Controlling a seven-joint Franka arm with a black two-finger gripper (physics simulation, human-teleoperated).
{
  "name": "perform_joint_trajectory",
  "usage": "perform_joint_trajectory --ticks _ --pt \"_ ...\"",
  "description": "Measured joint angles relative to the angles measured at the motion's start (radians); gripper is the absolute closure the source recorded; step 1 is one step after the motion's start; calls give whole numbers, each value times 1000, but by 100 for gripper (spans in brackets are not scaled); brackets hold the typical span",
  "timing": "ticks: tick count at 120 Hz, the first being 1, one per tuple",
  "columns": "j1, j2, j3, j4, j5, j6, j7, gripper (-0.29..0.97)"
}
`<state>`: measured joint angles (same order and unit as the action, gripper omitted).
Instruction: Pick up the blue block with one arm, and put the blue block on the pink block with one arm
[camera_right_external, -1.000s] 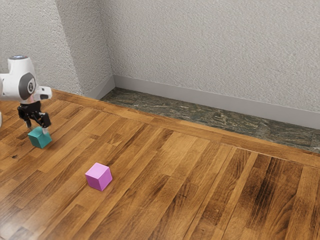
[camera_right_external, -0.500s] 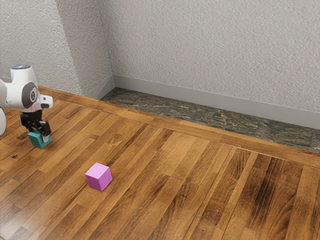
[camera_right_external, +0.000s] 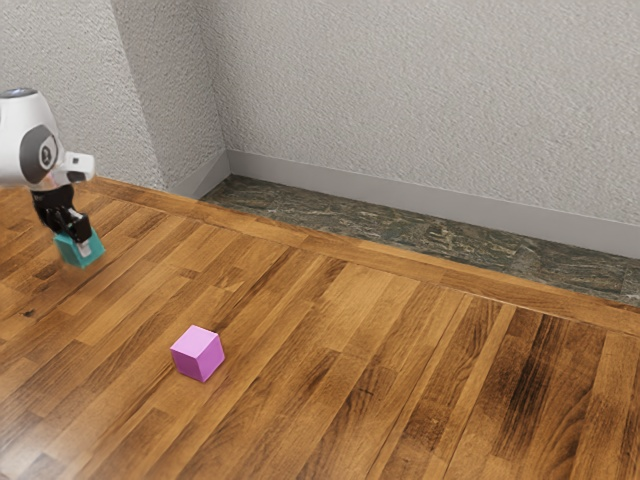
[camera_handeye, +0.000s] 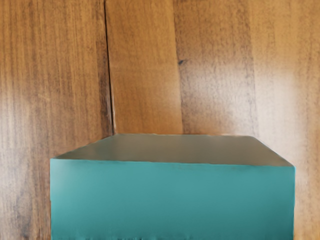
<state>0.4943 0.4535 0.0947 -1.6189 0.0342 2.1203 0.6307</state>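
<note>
As seen across one broad wooden floor (camera_right_external: 400, 350): just one arm (camera_right_external: 28, 150), white, at the exterior view's far left, wrist bent downward. One black gripper (camera_right_external: 77, 242), narrowly parted, pinching the single blue block (camera_right_external: 84, 254) from both sides, holding it clear above the planks. One pink block (camera_right_external: 197, 353), resting on the wood, well apart toward the exterior view's right.

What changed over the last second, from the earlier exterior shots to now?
The pincer came down over the blue block, closed on it and lifted it straight up off the wooden floor. The block now hangs in its grip. The pink block stayed where it was.
</note>
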Motion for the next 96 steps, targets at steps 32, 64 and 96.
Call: perform_joint_trajectory --ticks 32,64,96 --pt "-103 -306 -40 -292 -20 -52 -13 42" --pt "-227 -392 -223 -449 -34 -58 -67 41" --pt "-155 -404 -313 -540 -33 26 -145 42"
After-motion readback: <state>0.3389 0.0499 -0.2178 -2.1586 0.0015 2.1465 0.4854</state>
